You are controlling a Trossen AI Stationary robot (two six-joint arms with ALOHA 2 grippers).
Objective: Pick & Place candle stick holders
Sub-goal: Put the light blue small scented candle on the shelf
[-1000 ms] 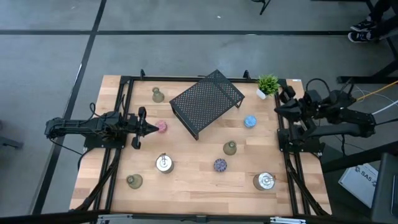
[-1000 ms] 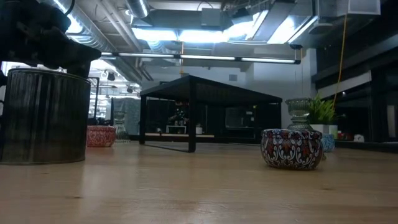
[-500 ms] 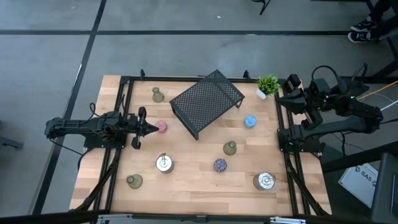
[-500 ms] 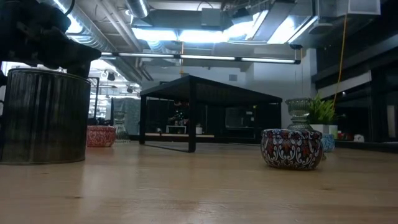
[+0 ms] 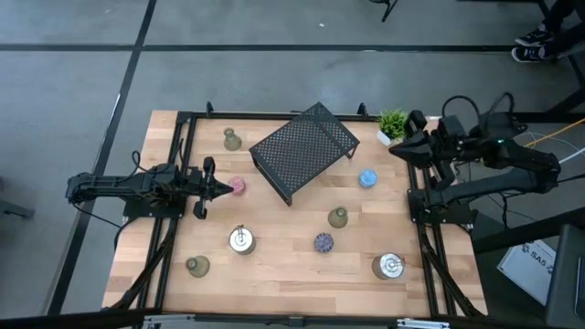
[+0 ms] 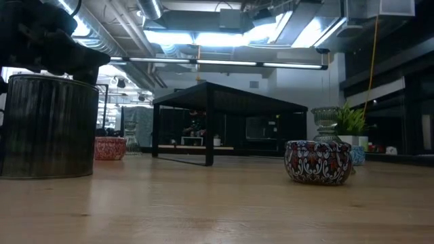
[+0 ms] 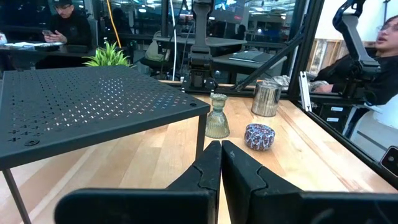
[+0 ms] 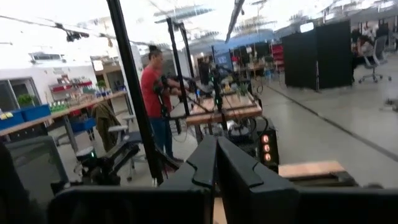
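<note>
Right arm: swinging inward along the tabletop's far right edge since a second ago; its end effector point(image 5: 399, 149) is now reaching over the edge just beside the potted plant point(image 5: 393, 122), fingers pressed together and carrying nothing.
Left arm: lying unchanged along the left side; its end effector point(image 5: 222, 188) is pointing at the pink holder point(image 5: 238, 186), tips just short of it, fingers shut and empty in the left wrist view.
Meaning for the task: judged as an approach phase only; no holder is being gripped, and all eight are sitting loose on the tabletop.
Tabletop point(image 5: 292, 283): pale wood planks framed by black rails, carrying everything below.
Mesh rack point(image 5: 303, 149): standing skewed at the far centre, nothing on it.
Silver holders: one point(image 5: 240, 239) near the front left, one point(image 5: 388, 266) at the front right.
Olive glass holders: far left point(image 5: 232, 139), centre right point(image 5: 338, 217), front left corner point(image 5: 196, 266).
Blue holder point(image 5: 367, 178): sitting right of the rack.
Purple holder point(image 5: 324, 242): sitting front of centre.
Room: grey floor surrounding the rig; wrist views are showing workbenches, other arms and people beyond.
</note>
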